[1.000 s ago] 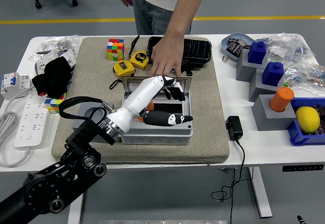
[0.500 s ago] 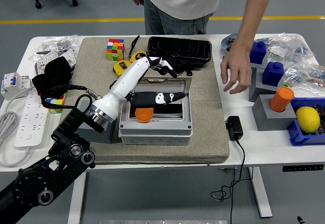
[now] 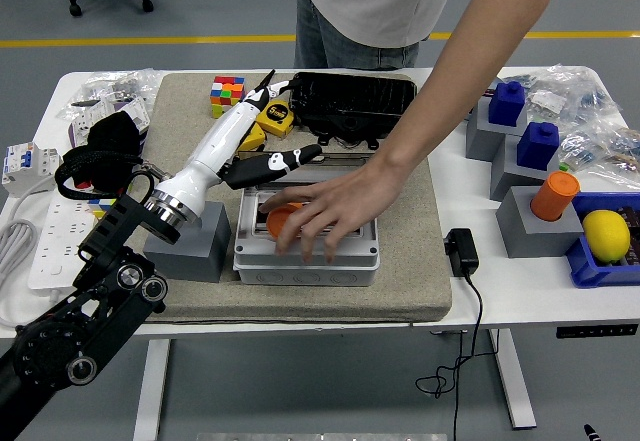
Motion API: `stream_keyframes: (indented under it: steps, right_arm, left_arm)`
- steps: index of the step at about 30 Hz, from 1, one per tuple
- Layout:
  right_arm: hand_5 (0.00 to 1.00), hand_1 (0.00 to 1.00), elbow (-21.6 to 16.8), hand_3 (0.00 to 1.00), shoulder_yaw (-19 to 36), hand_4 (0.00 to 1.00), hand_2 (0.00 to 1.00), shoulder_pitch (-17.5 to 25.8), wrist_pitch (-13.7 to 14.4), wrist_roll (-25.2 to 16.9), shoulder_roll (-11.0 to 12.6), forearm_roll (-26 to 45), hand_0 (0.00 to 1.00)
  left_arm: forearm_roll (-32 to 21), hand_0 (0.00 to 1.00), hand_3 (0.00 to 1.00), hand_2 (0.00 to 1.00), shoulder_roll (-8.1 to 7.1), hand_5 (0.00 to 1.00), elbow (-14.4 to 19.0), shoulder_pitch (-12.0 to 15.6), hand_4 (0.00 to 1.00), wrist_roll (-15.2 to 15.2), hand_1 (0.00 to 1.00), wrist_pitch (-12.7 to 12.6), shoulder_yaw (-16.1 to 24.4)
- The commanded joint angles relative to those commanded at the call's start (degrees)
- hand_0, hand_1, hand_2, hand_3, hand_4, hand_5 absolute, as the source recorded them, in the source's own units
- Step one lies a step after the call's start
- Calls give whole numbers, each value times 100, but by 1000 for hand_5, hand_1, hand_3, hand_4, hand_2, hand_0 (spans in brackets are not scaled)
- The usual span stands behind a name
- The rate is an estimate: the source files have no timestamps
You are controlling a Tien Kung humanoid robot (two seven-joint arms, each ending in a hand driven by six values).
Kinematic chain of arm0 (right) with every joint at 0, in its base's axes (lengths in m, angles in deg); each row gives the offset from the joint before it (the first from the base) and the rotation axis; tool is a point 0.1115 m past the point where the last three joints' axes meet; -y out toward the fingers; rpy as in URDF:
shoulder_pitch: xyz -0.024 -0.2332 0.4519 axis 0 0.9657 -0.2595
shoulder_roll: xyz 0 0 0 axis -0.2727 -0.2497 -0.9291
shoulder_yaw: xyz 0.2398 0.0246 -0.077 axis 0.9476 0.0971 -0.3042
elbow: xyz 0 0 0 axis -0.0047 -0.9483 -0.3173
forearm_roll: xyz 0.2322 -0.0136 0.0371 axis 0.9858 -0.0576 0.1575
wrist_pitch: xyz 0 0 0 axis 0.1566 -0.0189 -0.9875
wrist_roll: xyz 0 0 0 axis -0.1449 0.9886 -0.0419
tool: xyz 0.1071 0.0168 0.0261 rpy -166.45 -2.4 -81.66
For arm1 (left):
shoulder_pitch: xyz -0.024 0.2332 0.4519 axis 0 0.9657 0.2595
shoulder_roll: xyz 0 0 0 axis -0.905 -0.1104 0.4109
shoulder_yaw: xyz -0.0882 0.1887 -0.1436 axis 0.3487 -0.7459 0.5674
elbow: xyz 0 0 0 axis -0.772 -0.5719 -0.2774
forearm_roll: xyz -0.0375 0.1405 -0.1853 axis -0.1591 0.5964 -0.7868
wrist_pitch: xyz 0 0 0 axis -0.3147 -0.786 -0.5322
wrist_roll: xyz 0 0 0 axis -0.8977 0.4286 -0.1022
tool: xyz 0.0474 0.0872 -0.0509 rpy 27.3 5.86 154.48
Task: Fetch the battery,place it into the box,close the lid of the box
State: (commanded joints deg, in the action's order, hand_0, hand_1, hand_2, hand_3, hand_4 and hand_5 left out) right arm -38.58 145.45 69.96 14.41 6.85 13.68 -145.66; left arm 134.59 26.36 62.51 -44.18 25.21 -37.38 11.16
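While my left robot hand hangs spread and empty at the box's 11 o'clock, a person's hand reaches into the box over the orange battery. I judge the placing done; closing the lid comes next, once that hand clears. I can read a "5" on the yellow tape measure.

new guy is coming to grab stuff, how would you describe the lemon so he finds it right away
Go to the white table and look at its far right edge, past the row of grey blocks. There a blue bin holds the lemon. It is the only yellow, rounded fruit there; the orange cylinder beside it sits on a grey block instead.
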Motion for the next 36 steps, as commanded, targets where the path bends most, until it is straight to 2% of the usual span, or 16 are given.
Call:
stream_keyframes:
  steps: [2, 3, 11, 14, 15, 20, 21, 26, 27, 36]
  right_arm:
    - [998, 730, 0, 780, 15, 998, 738, 3, 2, 5, 2, -10, 805]
    - [998, 730, 0, 781, 20, 998, 738, 4, 2, 7, 3, -13, 805]
    - [998, 730, 0, 780, 30, 998, 738, -12, -1, -13, -8, -9, 805]
    - [998, 730, 0, 780, 42, 998, 738, -8, 0, -8, -11, -17, 805]
    - [998, 730, 0, 780, 45, 998, 738, -7, 1, -7, -10, -18, 805]
    - [998, 730, 0, 780, 41, 998, 738, -6, 1, -9, -5, -14, 805]
    - [998, 730, 0, 780, 37, 998, 738, -7, 0, -11, -5, -10, 805]
    - [998, 730, 0, 780, 29, 998, 738, -10, 0, -17, -7, 1, 805]
    - [998, 730, 0, 780, 28, 998, 738, -11, 1, -17, -6, 2, 805]
    - [998, 730, 0, 780, 18, 998, 738, -13, 2, -9, 3, -1, 805]
  left_arm:
    - [92, 998, 982, 998, -2, 927, -38, 8, 998, 43, 998, 44, 54]
    - [112, 998, 996, 998, -8, 970, -47, 8, 998, 51, 998, 44, 64]
    - [207, 998, 998, 998, -42, 986, -182, 7, 998, 145, 998, 120, 160]
    - [396, 998, 998, 998, -53, 986, -233, 5, 998, 215, 998, 139, 201]
    - [442, 998, 946, 998, -54, 998, -244, 6, 998, 237, 998, 138, 212]
    - [803, 998, 946, 998, -59, 998, -240, 4, 998, 388, 998, 144, 235]
    - [893, 998, 785, 994, -60, 998, -241, 3, 998, 419, 998, 147, 237]
    - [1344, 998, 785, 994, -56, 998, -234, 14, 998, 571, 998, 199, 256]
    - [1440, 998, 619, 964, -58, 998, -234, 14, 998, 596, 998, 209, 256]
    - [1584, 998, 584, 951, -51, 998, -183, 26, 998, 593, 998, 185, 253]
